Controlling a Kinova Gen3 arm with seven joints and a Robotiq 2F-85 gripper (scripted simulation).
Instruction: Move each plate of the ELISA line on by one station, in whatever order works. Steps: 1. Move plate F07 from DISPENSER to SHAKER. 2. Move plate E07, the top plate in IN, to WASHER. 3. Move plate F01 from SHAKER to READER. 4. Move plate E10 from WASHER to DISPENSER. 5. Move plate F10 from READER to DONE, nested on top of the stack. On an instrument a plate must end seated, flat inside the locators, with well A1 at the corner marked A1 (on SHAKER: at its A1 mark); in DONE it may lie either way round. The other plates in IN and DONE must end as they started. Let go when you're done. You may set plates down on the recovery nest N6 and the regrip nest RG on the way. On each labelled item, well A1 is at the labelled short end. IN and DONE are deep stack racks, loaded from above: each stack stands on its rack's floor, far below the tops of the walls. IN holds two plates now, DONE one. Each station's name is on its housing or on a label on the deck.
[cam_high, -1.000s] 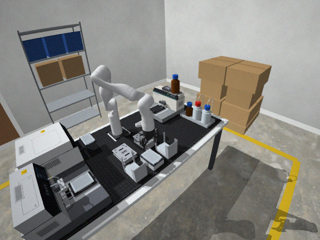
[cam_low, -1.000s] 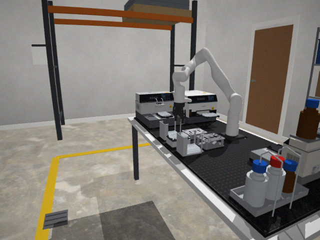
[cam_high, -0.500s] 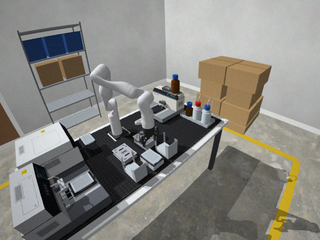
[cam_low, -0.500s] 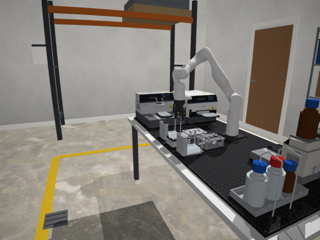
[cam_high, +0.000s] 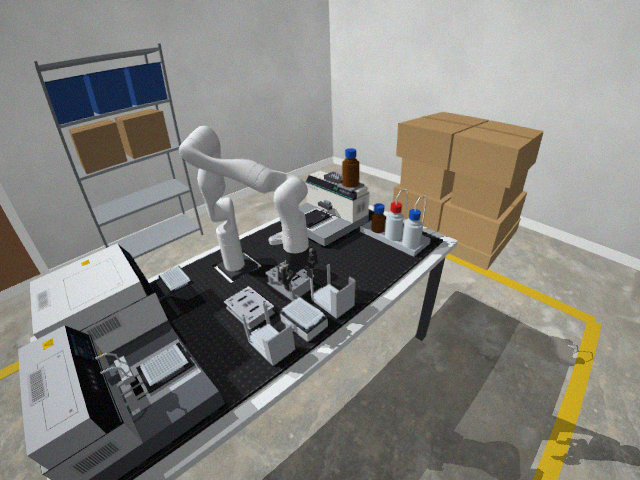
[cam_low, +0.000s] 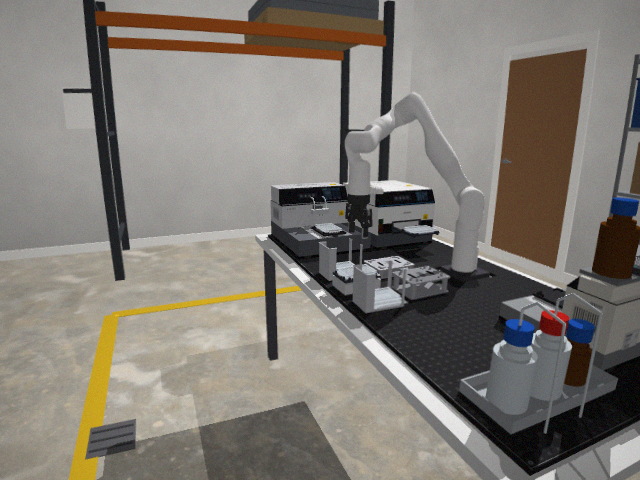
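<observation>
1. White plate (cam_high: 305, 313) with tiny wells sits flat on a grey block on the black desk (cam_high: 361, 258), between two tall racks, long side pointing toward the arm
2. Hand (cam_low: 358, 223) hangs above it, wide open, holding nothing

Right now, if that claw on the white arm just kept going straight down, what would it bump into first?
The open, empty tool points straight down. It would probably first meet the white plate on the grey block, though depth is hard to judge.
</observation>
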